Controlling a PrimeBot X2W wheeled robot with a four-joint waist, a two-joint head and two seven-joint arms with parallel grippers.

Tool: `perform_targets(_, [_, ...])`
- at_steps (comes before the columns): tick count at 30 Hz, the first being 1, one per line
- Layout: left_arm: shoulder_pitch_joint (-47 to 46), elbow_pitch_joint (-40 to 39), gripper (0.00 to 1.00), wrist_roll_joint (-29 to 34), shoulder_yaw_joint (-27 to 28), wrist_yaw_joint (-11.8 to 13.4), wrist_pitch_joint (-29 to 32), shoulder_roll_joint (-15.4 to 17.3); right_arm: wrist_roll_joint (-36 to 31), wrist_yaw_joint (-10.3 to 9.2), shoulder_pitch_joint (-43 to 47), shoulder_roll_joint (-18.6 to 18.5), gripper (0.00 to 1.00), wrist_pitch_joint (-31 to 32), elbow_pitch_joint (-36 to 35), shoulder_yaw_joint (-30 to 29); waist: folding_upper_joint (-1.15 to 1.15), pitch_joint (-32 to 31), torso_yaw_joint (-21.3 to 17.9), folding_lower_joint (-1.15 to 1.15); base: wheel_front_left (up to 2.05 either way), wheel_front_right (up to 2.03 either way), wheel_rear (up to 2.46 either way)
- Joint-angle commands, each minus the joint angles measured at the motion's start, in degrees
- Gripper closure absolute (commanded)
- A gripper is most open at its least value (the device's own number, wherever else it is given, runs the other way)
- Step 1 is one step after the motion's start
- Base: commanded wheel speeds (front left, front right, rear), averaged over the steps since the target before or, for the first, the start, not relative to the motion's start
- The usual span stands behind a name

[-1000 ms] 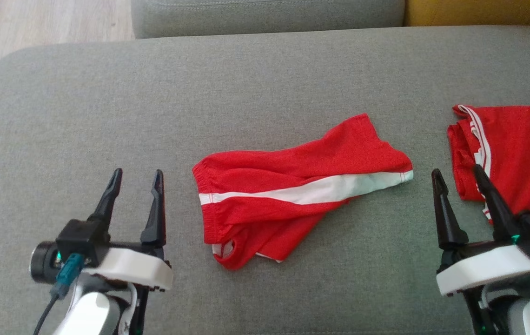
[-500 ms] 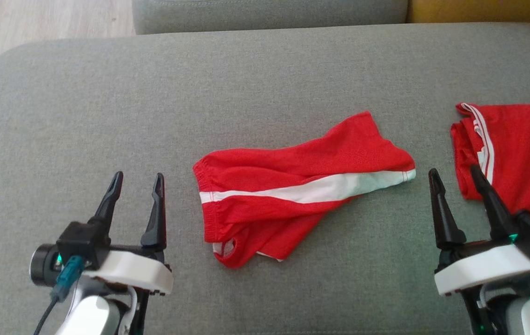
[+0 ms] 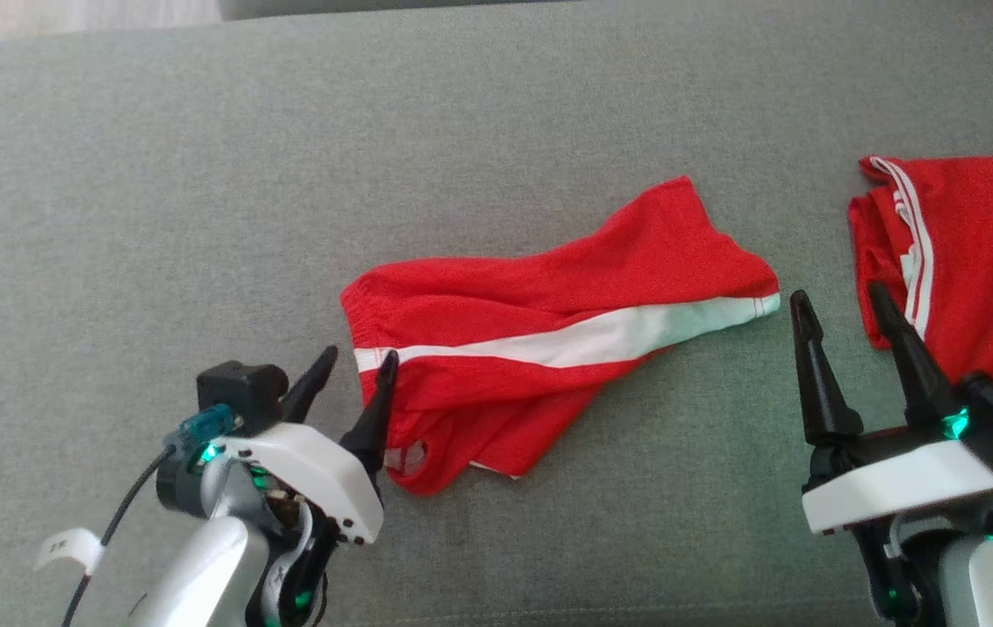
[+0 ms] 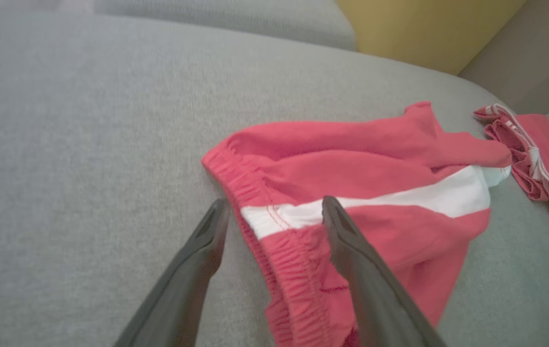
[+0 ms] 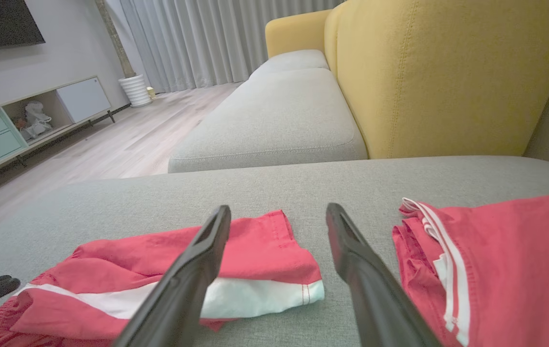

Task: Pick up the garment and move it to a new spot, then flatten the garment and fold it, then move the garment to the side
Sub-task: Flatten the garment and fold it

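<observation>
The left gripper [image 3: 359, 356] has swung in from the near-left of the sofa cushion [image 3: 200, 174], where it stood well apart from the cloth a second ago, to the elasticated waistband [image 4: 236, 168] of the garment [image 3: 566, 287]; its jaws stand wide apart and hold nothing; in the left wrist view one finger lies on bare grey cushion just outside the waistband and the other lies over the red fabric near the end of the white stripe, so the edge sits between them; whether the tips already press on the cloth cannot be told. The head camera has also tipped down, since the cushion's far edge now sits near the top of that view; the garment itself has not shifted against its neighbour; it lies crumpled and partly doubled over in the middle of the cushion. The right gripper [image 3: 838, 298] has hardly moved; it hovers wide open and empty, just beside the hem end of the white stripe, between the garment and a second red garment [image 3: 976, 252] at the right. The task appears to be at its very start: the left arm seems lined up to pinch the waistband for the first lift, and the grasp is not yet made.
</observation>
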Motion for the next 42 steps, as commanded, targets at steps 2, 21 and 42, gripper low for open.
perform_targets(2, [-2.45, -0.96, 0.0, -0.88, 2.04, -0.56, 0.69, 0.46, 0.56, 0.37, -2.23, -0.52, 0.0, -0.74, -1.77, 1.32, 0.0, 0.96, -0.54, 0.0, 0.0, 0.0, 0.0])
perform_targets(21, [-4.64, -1.3, 1.0, -1.54, 1.75, -1.82, -0.79, 0.2, 0.4, 0.37, -6.49, -2.87, 0.0, -0.27, 6.61, -1.24, 0.0, 3.26, -0.25, 0.0, 0.0, 0.0, 0.0])
perform_targets(42, [-6.96, -4.87, 1.0, 3.16, 0.69, -1.99, -7.8, 1.54, 8.25, 0.37, -17.96, -8.55, 1.0, 1.6, 21.66, 4.47, 0.0, 5.08, 1.99, 0.0, 0.0, 0.0, 0.0])
